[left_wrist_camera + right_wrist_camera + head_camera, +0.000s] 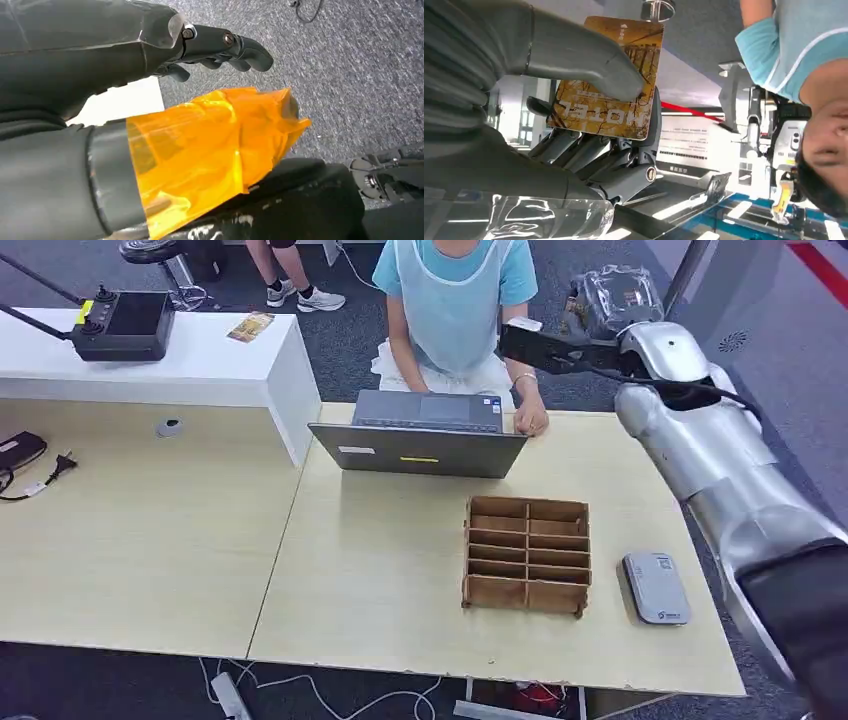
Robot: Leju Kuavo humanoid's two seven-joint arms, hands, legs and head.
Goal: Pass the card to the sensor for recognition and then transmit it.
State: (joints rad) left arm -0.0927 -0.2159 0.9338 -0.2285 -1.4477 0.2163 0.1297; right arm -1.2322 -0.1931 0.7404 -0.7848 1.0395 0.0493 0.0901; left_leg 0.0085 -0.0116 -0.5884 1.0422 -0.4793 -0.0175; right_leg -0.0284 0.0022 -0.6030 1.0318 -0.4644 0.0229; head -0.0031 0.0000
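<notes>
My right hand (pixel 545 348) is raised high over the table's far edge, just in front of the seated person (pixel 455 300). In the right wrist view this hand (pixel 589 125) pinches a golden-brown card (pixel 606 80) between thumb and fingers, printed side showing. The grey card sensor (pixel 657 587) lies flat on the table near the right front, far below the hand. My left hand (pixel 220 47) hangs over grey carpet, holding nothing, fingers loosely bent and apart from the thumb (pixel 210 145), which is wrapped in orange film.
A wooden compartment box (pixel 527 553) stands left of the sensor. An open laptop (pixel 420 435) sits before the person, whose hand (pixel 530 420) rests on the table edge. A white counter (pixel 200 365) at back left carries a black controller (pixel 125 325) and another card (pixel 250 327).
</notes>
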